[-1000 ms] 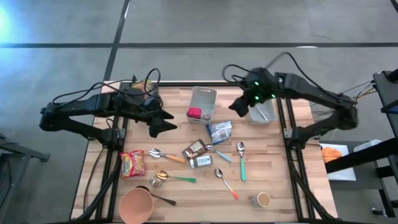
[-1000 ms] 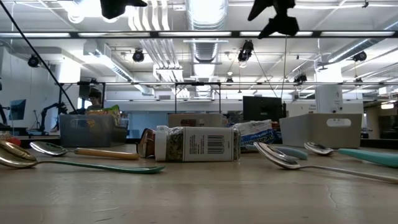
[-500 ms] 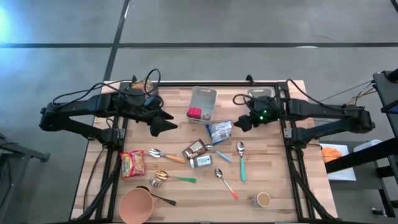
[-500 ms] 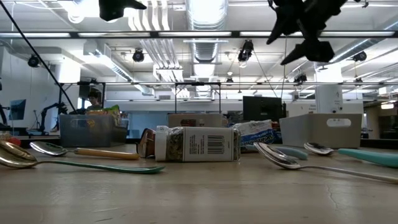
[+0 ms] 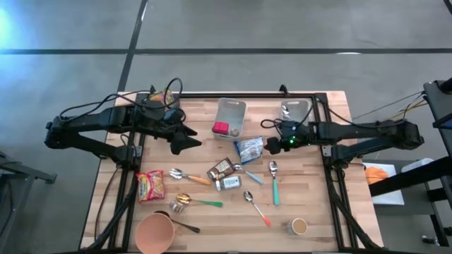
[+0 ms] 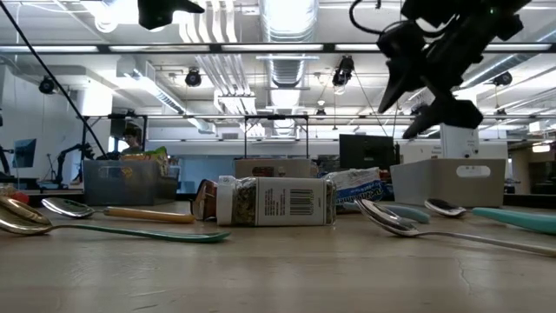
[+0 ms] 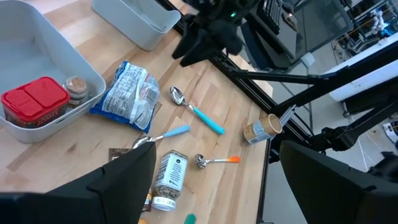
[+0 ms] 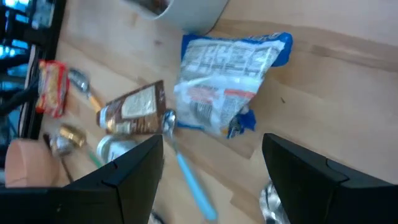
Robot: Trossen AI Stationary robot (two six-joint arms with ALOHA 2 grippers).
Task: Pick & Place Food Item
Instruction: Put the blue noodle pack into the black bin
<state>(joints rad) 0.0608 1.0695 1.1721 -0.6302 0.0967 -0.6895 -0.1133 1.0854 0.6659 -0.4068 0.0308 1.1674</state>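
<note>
I am hovering the right gripper (image 5: pixel 269 144), fingers spread and empty, just beside the crinkly blue-and-white food packet (image 5: pixel 249 149) lying flat on the wooden tabletop (image 5: pixel 311 190). Next I am judging a descent over it. The left gripper (image 5: pixel 191 140) is waiting spread.

From above you look straight down on the whole table (image 5: pixel 304 204). Your low camera sits at tabletop height, level, facing the room. Each wrist camera looks down from nearby; both, like the overhead, take in the blue-and-white packet (image 7: pixel 130 89) (image 8: pixel 230 81) (image 5: pixel 248 149).
</note>
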